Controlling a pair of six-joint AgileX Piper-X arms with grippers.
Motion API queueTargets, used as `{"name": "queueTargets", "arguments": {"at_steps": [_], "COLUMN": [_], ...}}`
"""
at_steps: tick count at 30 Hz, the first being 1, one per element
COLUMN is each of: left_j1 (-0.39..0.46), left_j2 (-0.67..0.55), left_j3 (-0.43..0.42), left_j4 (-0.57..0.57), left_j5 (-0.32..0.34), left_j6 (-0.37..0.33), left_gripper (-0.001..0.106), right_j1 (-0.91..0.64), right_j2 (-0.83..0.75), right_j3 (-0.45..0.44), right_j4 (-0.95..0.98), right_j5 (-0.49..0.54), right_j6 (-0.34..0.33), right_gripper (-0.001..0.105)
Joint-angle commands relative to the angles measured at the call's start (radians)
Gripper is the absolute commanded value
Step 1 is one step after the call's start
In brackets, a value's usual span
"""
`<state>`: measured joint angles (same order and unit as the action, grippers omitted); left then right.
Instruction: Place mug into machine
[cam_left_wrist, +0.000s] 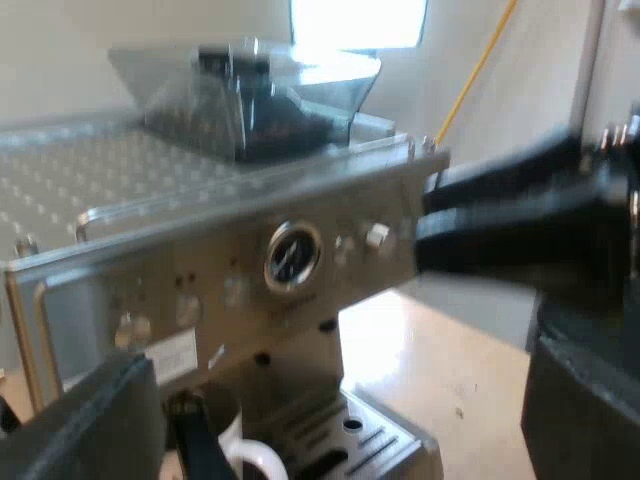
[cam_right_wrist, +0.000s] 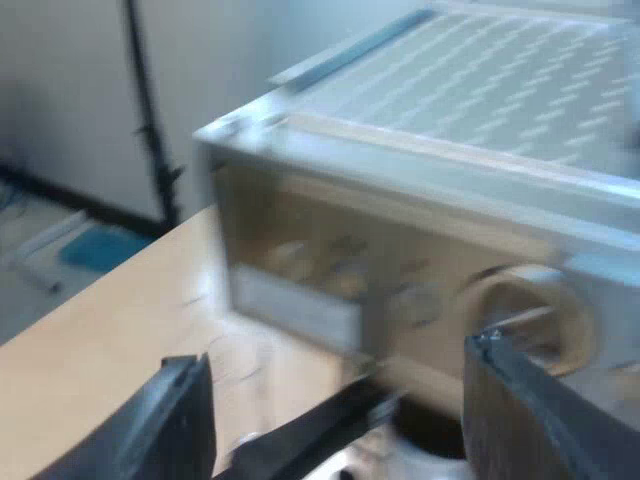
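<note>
Starting with the left gripper, its two black fingers stood wide apart and grasped nothing, a stance judged fit for an arm keeping clear of the work. Between and beyond them the white mug stood upright at the near end of the slotted drip tray, under the overhang of the espresso machine, its handle turned outward. That is judged to be where a cup would catch the coffee, so the placing appeared done or all but done. A dark bar rose just beside the mug; whether it was the holder's handle could not be told, as no red end was seen. Above, the front panel carried a round gauge with knobs either side and a pale label; neither the label nor the small print under the gauge could be read, and no brand was made out. Farthest off, the bean hopper sat on the machine's ribbed top. The right gripper faced the same panel from its other corner, fingers likewise spread wide and released, with the mug low between them and touched by neither, which is judged consistent with a mug let go
</note>
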<state>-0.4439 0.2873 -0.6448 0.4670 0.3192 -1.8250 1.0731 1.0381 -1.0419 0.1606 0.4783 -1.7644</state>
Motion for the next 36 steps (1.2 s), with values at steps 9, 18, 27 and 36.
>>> {"name": "queueTargets", "arguments": {"at_steps": [9, 18, 27, 36], "left_j1": [0.067, 0.3, 0.467, 0.467], "left_j2": [0.183, 0.235, 0.246, 0.246], "left_j3": [-0.006, -0.027, -0.036, -0.035], "left_j4": [-0.024, -0.049, -0.054, -0.054], "left_j5": [0.0, 0.087, 0.112, 0.149], "left_j6": [-0.012, -0.012, -0.012, 0.009], "left_gripper": [0.079, 0.079, 0.079, 0.079], "right_j1": [-0.32, -0.456, -0.703, -0.931], "right_j2": [-0.06, -0.124, -0.199, -0.274], "right_j3": [-0.011, -0.011, -0.011, -0.011], "right_j4": [0.071, 0.129, 0.239, 0.37], "right_j5": [-0.184, -0.207, -0.228, -0.228], "right_j6": [-0.004, -0.004, -0.004, -0.004], "right_gripper": [0.056, 0.056, 0.034, 0.012]}}
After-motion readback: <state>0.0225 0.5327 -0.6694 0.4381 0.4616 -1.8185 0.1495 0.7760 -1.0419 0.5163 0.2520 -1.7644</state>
